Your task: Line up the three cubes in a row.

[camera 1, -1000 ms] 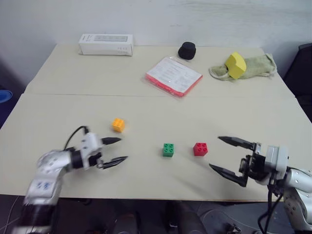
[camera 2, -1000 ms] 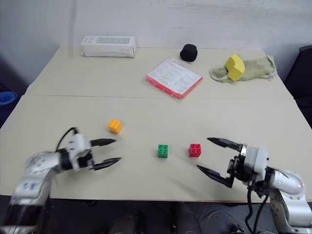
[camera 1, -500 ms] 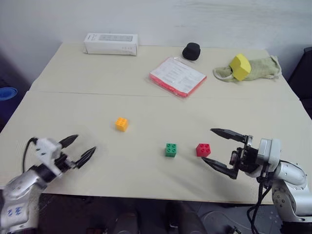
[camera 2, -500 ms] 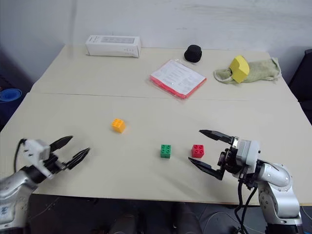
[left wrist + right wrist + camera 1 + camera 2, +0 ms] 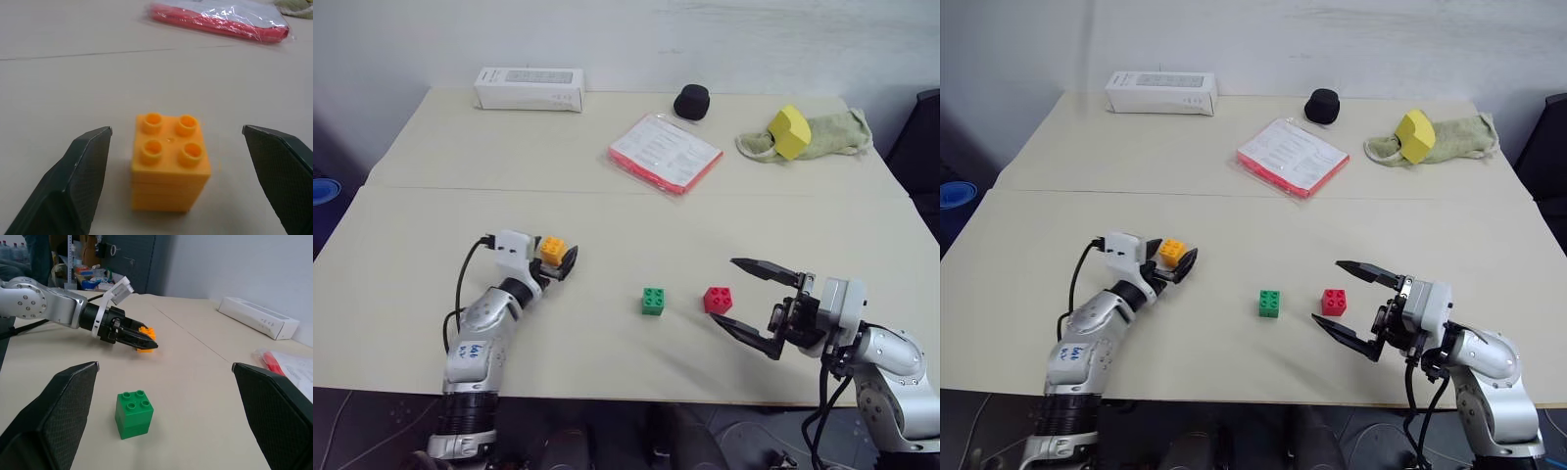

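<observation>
Left gripper (image 5: 177, 161) fingers spread wide, orange cube (image 5: 169, 160) sitting between them, gaps on both sides, no contact visible. Right gripper (image 5: 751, 300) fingers also spread wide, holding nothing; red cube (image 5: 717, 299) just off its fingertips, not touching.

Counts: three cubes, one orange, one green (image 5: 653, 301), one red. One white box (image 5: 529, 88), one black round object (image 5: 691, 101), one red-edged plastic sleeve of papers (image 5: 663, 152), one yellow foam block (image 5: 789, 130) on one green cloth (image 5: 827, 134). Two grippers.

Green cube lies between the two grippers, closer to the right fingertips, beside red with a small gap. Orange sits apart from that pair, further from the near edge of the table (image 5: 607, 225) than they are.

Open room: bare tabletop all around the three cubes and between the grippers. Box, black object, sleeve, cloth and block are all toward the far edge, well beyond both sets of fingertips. A seam crosses the table beyond the orange cube. Right gripper hangs near the near edge; green and red stand a bit in from it.
</observation>
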`<state>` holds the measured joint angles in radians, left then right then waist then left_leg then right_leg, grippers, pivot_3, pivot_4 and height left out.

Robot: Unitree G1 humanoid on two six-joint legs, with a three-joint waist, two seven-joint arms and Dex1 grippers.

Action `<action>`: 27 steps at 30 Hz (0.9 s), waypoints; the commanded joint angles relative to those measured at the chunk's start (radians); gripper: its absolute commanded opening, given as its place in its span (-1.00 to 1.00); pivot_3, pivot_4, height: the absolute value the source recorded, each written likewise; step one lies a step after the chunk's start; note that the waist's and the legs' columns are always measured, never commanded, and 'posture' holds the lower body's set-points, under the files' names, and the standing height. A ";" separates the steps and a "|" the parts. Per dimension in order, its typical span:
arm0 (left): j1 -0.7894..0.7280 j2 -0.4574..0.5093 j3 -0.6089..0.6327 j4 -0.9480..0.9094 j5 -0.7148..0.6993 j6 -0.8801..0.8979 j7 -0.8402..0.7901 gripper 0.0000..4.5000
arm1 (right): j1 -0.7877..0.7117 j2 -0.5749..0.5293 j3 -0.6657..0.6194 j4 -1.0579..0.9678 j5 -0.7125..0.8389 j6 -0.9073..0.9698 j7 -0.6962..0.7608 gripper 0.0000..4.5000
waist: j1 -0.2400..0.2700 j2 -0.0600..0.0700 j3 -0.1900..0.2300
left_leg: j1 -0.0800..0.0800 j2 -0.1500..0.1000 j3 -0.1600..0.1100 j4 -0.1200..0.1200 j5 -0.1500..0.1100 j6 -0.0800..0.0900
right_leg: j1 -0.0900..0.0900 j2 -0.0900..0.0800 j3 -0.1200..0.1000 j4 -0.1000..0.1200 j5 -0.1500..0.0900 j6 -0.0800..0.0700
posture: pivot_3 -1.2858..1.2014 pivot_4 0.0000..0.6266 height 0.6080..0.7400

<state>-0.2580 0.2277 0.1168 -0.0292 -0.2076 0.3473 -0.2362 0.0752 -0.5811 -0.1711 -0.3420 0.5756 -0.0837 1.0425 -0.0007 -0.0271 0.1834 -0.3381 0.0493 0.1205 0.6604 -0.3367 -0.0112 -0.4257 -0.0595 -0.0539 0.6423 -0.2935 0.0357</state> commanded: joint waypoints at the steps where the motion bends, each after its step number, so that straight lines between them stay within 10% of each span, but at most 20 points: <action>1: -0.007 0.024 -0.029 -0.017 0.060 -0.042 0.008 0.59 | 0.022 0.001 -0.030 -0.045 0.003 -0.011 -0.023 1.00 | -0.001 0.000 0.000 | 0.000 0.000 0.000 0.000 0.000 0.000 | 0.000 0.000 0.000 0.000 0.000 0.000 | 0.03 -0.52 1.00; 8: -0.028 0.068 -0.033 0.012 0.017 -0.102 -0.126 -0.33 | 0.023 -0.010 -0.039 -0.009 -0.007 -0.028 -0.013 1.00 | 0.000 0.000 0.000 | 0.000 0.000 0.000 0.000 0.000 0.000 | 0.000 0.000 0.000 0.000 0.000 0.000 | 0.03 -0.52 1.00; 19: -0.186 0.448 -0.218 0.195 -0.137 -0.314 -1.153 -0.31 | -0.022 -0.050 -0.036 0.067 0.001 -0.021 0.065 1.00 | -0.003 0.001 0.000 | 0.000 0.000 0.002 0.001 0.001 -0.002 | -0.001 0.001 0.000 0.000 -0.001 -0.001 | 0.03 -0.52 1.00; 27: -0.283 0.348 -0.271 0.507 -0.044 -0.588 -1.236 -0.31 | -0.020 -0.054 -0.038 0.063 0.006 -0.003 0.083 1.00 | 0.000 0.001 0.000 | -0.004 0.000 0.001 0.003 0.000 0.000 | -0.002 0.001 0.000 -0.001 -0.001 0.000 | 0.03 -0.52 1.00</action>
<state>-0.5252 0.5793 -0.1577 0.4503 -0.2680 -0.1862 -1.4644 0.0492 -0.6205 -0.1934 -0.2509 0.5696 -0.0857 1.1200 -0.0002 -0.0259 0.1831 -0.3431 0.0494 0.1210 0.6643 -0.3362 -0.0108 -0.4282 -0.0583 -0.0546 0.6418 -0.2939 0.0357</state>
